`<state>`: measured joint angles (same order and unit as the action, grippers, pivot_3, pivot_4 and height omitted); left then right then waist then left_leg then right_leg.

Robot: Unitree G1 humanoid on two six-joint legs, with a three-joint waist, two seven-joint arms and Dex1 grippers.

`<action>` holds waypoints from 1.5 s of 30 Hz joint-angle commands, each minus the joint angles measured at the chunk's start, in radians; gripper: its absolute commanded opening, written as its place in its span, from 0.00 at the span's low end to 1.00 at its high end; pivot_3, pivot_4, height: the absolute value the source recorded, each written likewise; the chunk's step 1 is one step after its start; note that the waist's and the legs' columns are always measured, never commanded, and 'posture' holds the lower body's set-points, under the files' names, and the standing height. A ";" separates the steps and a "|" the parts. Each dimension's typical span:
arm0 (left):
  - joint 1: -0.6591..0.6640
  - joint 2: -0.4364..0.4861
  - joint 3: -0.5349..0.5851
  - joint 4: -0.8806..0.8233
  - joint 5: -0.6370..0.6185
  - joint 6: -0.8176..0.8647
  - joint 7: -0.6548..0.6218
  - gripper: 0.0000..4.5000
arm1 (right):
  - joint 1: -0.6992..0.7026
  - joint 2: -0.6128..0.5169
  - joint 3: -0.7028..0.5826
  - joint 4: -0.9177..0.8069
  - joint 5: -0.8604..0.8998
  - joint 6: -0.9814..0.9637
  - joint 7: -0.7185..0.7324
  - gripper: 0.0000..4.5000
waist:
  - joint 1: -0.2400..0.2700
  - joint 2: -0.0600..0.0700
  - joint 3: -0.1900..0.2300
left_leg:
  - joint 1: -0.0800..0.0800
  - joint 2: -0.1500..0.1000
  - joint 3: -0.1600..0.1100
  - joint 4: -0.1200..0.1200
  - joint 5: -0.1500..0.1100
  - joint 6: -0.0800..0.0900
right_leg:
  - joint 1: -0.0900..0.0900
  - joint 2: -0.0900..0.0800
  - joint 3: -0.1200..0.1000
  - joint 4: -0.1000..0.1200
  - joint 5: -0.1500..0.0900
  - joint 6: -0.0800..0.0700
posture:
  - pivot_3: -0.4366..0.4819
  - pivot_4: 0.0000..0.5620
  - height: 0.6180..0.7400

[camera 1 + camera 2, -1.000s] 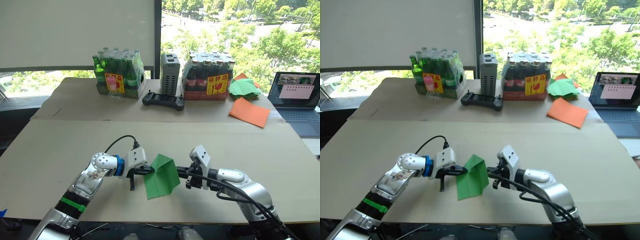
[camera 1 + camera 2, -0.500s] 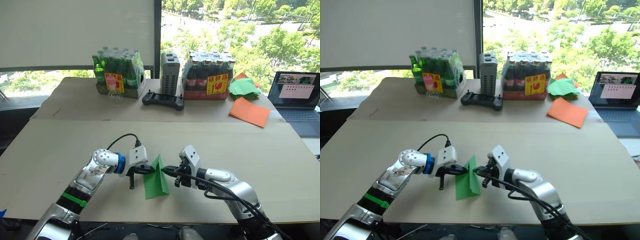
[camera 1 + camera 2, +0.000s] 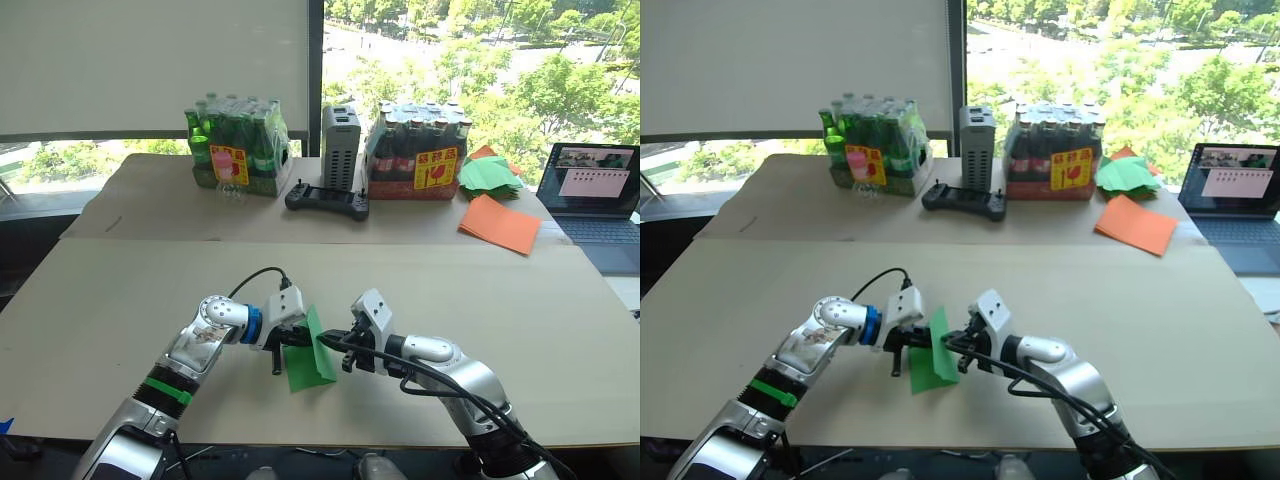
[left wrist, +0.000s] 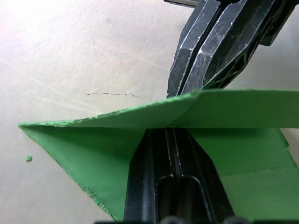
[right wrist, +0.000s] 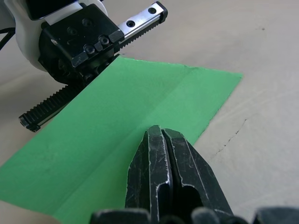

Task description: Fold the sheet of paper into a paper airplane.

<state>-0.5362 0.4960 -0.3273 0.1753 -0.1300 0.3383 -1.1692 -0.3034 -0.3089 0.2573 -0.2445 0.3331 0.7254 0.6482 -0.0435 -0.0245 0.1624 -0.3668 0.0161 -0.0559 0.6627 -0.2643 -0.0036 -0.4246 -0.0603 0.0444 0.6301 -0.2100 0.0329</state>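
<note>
Bright green creased paper sheet [image 3: 309, 352], plain, is clamped by black two-finger grippers [image 3: 292, 340] [image 3: 328, 343]; beige tabletop [image 3: 120, 300]; orange flat paper sheets [image 3: 499, 225] beyond.

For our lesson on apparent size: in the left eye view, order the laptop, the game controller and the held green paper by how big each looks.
1. Laptop, though cut off by the picture's edge.
2. Game controller and sheet of paper look alike; the paper is nearer, so unranked.

The sheet of paper [image 3: 309, 352] is bright green, folded along a sharp crease into a narrow, doubled panel. It stands nearly on edge above the near part of the counter [image 3: 120, 300], its upper corner pointed and its lower edge slanting down toward the counter's front.
</note>
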 commanded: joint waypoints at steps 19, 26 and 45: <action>0.057 0.099 0.139 -0.106 -0.079 0.086 0.048 0.00 | -0.054 0.040 0.012 0.051 -0.035 -0.061 -0.008 0.00 | 0.000 0.000 0.000 | 0.000 0.000 0.000 0.000 0.000 0.000 | -0.001 0.000 0.000 0.000 0.000 0.000 | 0.48 0.27 1.00; 0.015 0.049 0.083 -0.035 -0.026 0.028 0.063 0.00 | -0.065 0.044 0.017 0.047 -0.036 -0.058 -0.010 0.00 | 0.001 0.000 0.000 | -0.001 0.000 0.000 0.000 0.000 0.000 | -0.001 0.000 0.000 0.000 0.000 0.000 | 0.48 0.27 1.00; -0.009 0.057 0.104 0.013 -0.010 -0.004 0.049 0.00 | -0.098 0.114 0.078 0.106 -0.097 -0.070 -0.056 0.00 | -0.004 0.000 0.000 | 0.000 0.000 0.000 0.000 0.000 0.000 | -0.001 0.000 0.000 0.001 0.000 0.000 | 0.48 0.27 1.00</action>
<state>-0.5442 0.5299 -0.2575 0.2263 -0.1229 0.3344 -1.1137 -0.3879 -0.2032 0.3275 -0.1414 0.2462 0.6799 0.5975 -0.0480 -0.0244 0.1624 -0.3668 0.0164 -0.0561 0.6629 -0.2643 -0.0036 -0.4255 -0.0600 0.0443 0.6313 -0.2098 0.0325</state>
